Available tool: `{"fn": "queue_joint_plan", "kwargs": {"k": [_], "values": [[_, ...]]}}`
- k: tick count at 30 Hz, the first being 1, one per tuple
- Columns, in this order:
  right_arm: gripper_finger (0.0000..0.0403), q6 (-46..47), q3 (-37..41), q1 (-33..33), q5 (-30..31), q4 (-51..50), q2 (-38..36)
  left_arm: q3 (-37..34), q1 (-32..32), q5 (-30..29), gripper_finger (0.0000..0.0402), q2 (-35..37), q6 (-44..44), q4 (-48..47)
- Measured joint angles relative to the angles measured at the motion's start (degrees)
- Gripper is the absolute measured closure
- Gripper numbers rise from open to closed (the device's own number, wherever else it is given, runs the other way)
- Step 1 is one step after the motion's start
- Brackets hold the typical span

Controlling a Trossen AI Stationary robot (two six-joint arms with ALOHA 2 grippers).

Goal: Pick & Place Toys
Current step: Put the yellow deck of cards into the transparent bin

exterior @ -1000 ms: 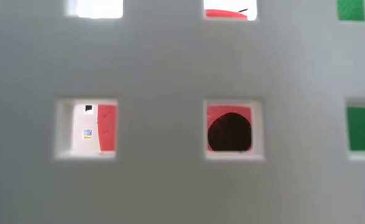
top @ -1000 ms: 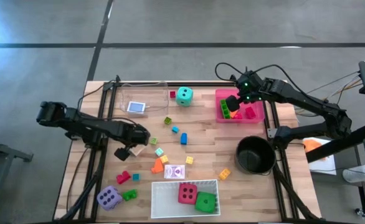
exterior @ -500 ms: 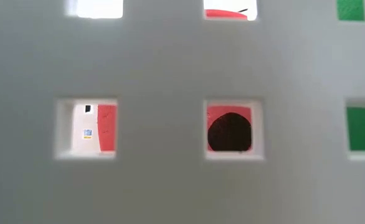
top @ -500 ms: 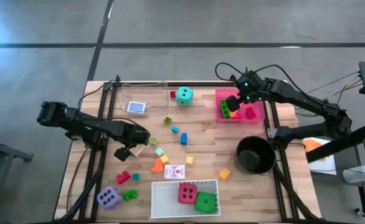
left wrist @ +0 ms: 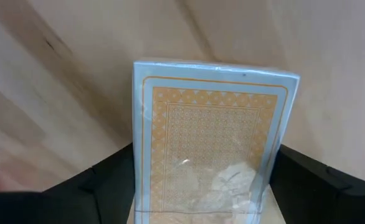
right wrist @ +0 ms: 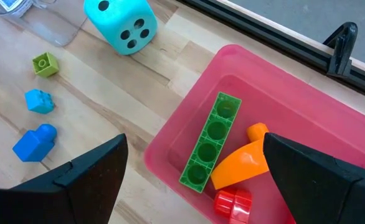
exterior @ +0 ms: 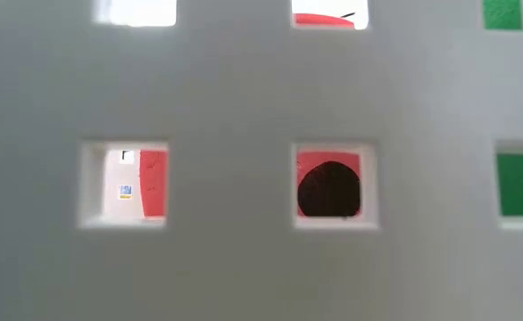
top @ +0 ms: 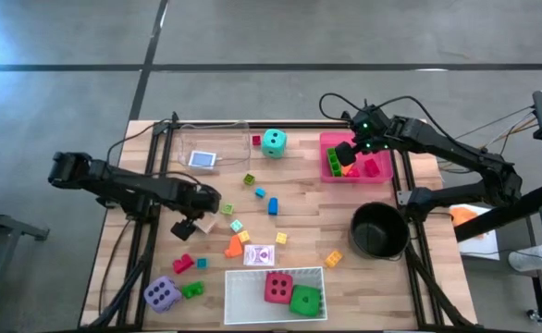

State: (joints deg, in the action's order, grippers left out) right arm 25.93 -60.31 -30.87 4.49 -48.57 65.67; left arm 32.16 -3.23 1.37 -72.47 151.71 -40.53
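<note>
My left gripper (top: 190,225) is at the table's left-middle, shut on a pack of playing cards with an orange-patterned back (left wrist: 210,143), which also shows in the high view (top: 203,222). My right gripper (top: 347,154) hangs open and empty over the pink tray (top: 326,139), which holds a long green block (right wrist: 210,149), an orange piece (right wrist: 241,165) and a red block (right wrist: 232,202). The teal die (top: 273,141) rests on the table left of that tray. The red die (top: 278,287) and green die (top: 304,300) lie in the white tray (top: 243,310). The purple die (top: 162,294) sits near the front left. My left gripper pinches the card pack between its two fingers (left wrist: 111,180), one on each long side (left wrist: 139,186), near the pack's end closest to the wrist. The patterned back faces the wrist camera. Whether the pack is clear of the table I cannot tell.
Small blocks lie scattered across the table's middle (top: 273,205), with a loose card (top: 260,255) near the white tray. A clear tray (top: 217,139) at the back left holds a card (top: 203,159). The black pot (top: 378,231) stands at the right. The white tray's wall (exterior: 244,107) blocks the low view.
My left arm's rear part has shifted a little toward the table's left edge; its gripper and the card pack stay about where they were. My right gripper has kept still.
</note>
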Motion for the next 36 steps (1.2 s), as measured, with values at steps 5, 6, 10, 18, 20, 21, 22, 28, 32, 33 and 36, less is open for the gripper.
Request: {"fn": "queue_joint_plan", "kwargs": {"k": [5,6,10,18,20,21,22,28,32,33,36], "values": [[0.0037,0.0,0.0,0.0,0.0,0.0,0.0,0.0,3.1,1.0,0.0093,2.9,0.0,0.3],[0.0037,0.0,0.0,0.0,0.0,0.0,0.0,0.1,3.7,1.4,0.0098,3.4,-0.3,0.7],[0.0037,0.0,0.0,0.0,0.0,0.0,0.0,0.1,6.1,3.1,0.0100,4.6,-3.6,1.7],[0.0037,0.0,0.0,0.0,0.0,0.0,0.0,3.3,10.0,4.2,0.0100,4.7,-13.5,0.9],[0.0037,0.0,0.0,0.0,0.0,0.0,0.0,5.6,11.1,3.3,0.0100,4.7,-16.2,-2.2],[0.0037,0.0,0.0,0.0,0.0,0.0,0.0,6.9,11.6,2.6,0.0100,4.7,-17.7,-3.4],[0.0037,0.0,0.0,0.0,0.0,0.0,0.0,8.3,12.1,1.8,0.0100,4.7,-18.8,-5.0],[0.0037,0.0,0.0,0.0,0.0,0.0,0.0,14.6,14.5,-1.6,0.0100,4.7,-23.8,-11.5],[0.0037,0.0,0.0,0.0,0.0,0.0,0.0,18.5,16.3,-3.3,0.0100,4.4,-27.4,-15.8],[0.0037,0.0,0.0,0.0,0.0,0.0,0.0,19.6,16.8,-3.6,0.0100,4.3,-28.5,-16.7],[0.0037,0.0,0.0,0.0,0.0,0.0,0.0,22.8,18.4,-4.5,0.0100,3.2,-31.7,-20.7]]}}
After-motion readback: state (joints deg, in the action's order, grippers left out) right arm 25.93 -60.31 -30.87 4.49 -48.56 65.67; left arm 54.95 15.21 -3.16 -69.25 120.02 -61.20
